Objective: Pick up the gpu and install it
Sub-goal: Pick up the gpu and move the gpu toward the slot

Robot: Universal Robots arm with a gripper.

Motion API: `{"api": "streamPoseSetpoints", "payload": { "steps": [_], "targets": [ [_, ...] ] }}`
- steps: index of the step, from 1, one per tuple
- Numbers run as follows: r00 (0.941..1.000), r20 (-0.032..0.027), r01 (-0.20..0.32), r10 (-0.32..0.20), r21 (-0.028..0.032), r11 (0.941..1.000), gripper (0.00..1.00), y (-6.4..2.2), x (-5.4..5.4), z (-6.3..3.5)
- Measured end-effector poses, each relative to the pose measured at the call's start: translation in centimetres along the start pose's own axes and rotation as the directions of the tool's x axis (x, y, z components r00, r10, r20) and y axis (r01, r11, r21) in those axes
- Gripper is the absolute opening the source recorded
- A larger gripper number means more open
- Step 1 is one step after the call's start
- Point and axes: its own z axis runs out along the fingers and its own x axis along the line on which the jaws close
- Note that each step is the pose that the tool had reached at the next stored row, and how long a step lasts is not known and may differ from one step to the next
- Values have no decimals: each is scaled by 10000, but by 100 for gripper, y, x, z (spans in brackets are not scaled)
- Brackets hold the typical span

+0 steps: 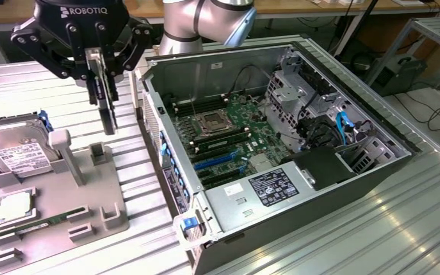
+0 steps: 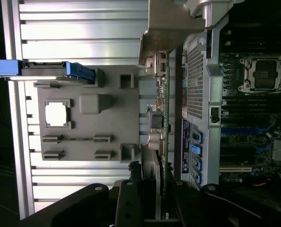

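- Gripping the gpu [image 1: 107, 109] by its upper edge, the tool [image 1: 100, 63] is closed on the card in the upper left of the exterior view, so the card hangs edge-on and upright beneath it.
- The card is clear of the grey fixture [image 1: 59, 200] on the counter [image 1: 357, 229], above that fixture's upright posts. It is just to the exterior view's left of the open computer case [image 1: 197, 71] and not yet inside it.
- In the wrist view the card [image 2: 158, 123] runs away from the tool [image 2: 152, 189], with its pale bracket [image 2: 166, 28] at the far end, close beside the case's perforated wall.
- Risk: the hold is narrow and high on a long card, so I judge it could pivot in the jaws on any knock.
- Risk: the bracket or the card's lower edge could catch the case rim if it travels too low.
- Risk: the blue slots [image 1: 212, 160] on the motherboard [image 1: 235, 126] are thin, and a tilted card would jam or stress the board.
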Motion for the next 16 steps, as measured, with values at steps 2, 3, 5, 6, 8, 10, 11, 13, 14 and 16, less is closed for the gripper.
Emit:
{"api": "streamPoseSetpoints", "payload": {
  "steps": [2, 3, 5, 6, 8, 10, 11, 13, 14, 16],
  "targets": [
    [10000, 0, -1, 1, 0, 10000, 28, 0, -31, 0],
    [10000, 0, -1, 1, 0, 10000, 28, 0, -44, 1],
    [10000, 0, -1, 1, 0, 10000, 28, 1, -72, 1],
    [10000, 0, -1, 1, 0, 10000, 28, 1, -92, 1],
    [10000, 0, -1, 1, 0, 10000, 28, 1, -118, 1],
    [10000, 0, 0, 0, 1, 10000, 28, 1, -145, 1],
    [10000, -1, 0, 0, 1, 10000, 28, 1, -163, 1],
    [10000, 0, 0, 0, 1, 10000, 28, 2, -206, 2],
    [10000, -1, -1, 1, 1, 10000, 28, 2, -223, 2],
    [10000, 0, 4, -4, 1, 10000, 28, 4, -253, 4]
  ]
}}
